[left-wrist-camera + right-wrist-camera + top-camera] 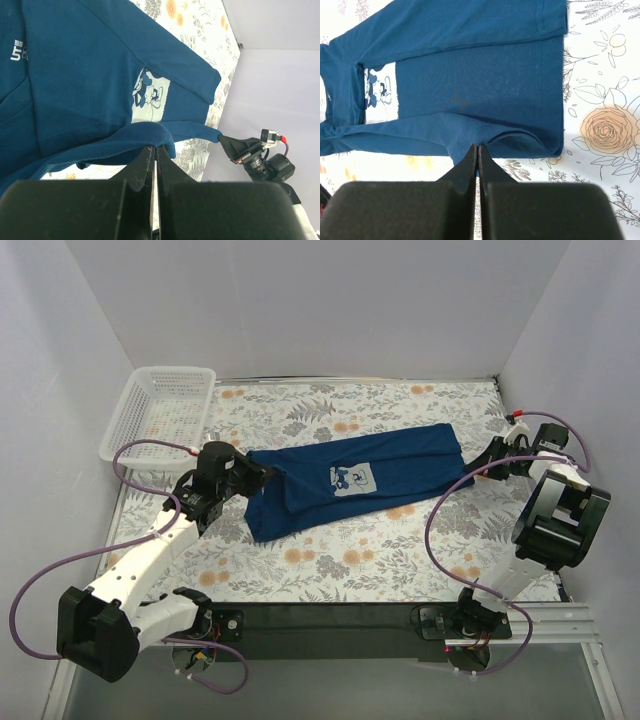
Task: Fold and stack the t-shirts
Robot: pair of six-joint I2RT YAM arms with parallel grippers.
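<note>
Floral table point(420, 540): t-shirt point(400, 465) is stretched across its middle, partly folded, print up. Basket point(160, 410) is set at the far-left corner. The t-shirt's ends are pinched by left gripper point(156, 147) and right gripper point(478, 146), both clamped on cloth.

My left gripper point(155, 149) has its tips buried in the t-shirt point(90, 75) fold; white lettering point(18, 52) ahead-left sits near the frame's edge.

Place: probably a robot lab cell | evidence: plain white walls point(300, 300), black mounting rail point(330, 618) (floral tablecloth point(420, 530))
</note>
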